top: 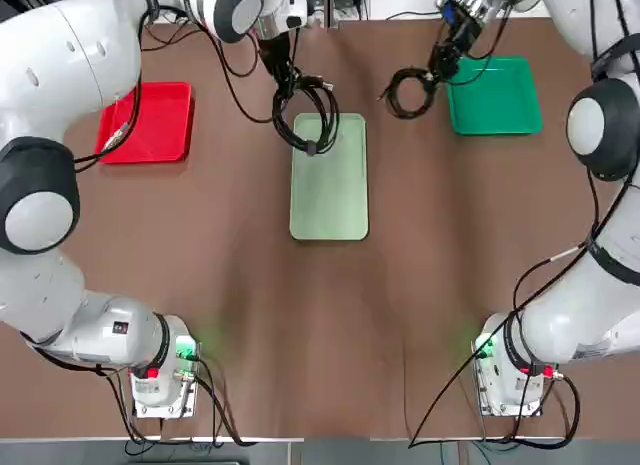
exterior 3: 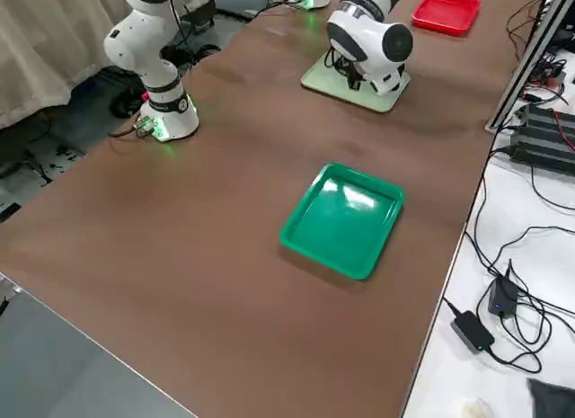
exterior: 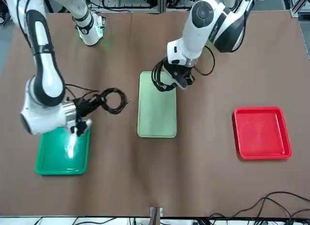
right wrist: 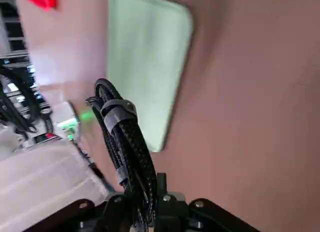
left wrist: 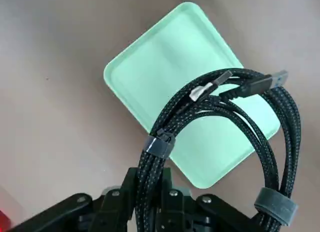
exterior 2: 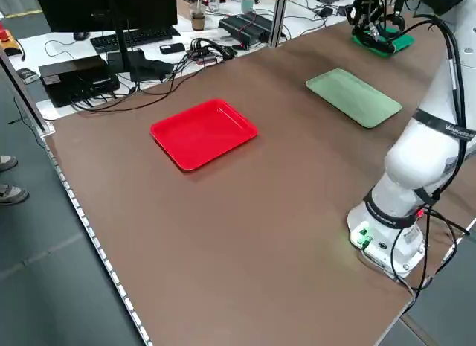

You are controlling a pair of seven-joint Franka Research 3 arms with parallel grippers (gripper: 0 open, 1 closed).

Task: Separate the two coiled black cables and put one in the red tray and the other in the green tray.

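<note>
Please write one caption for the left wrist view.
The left claw grips a coiled black cable above the mint-green tray.

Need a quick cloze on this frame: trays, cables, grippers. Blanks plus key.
1. The left gripper holds its coiled cable above the tray coloured ____.
2. The tray on the robot's own left side is coloured ____.
3. The right gripper is closed on a coiled ____.
4. In the overhead view, the rectangular tray lies ____ the two square ones.

Missing words: pale green; red; cable; between
</note>
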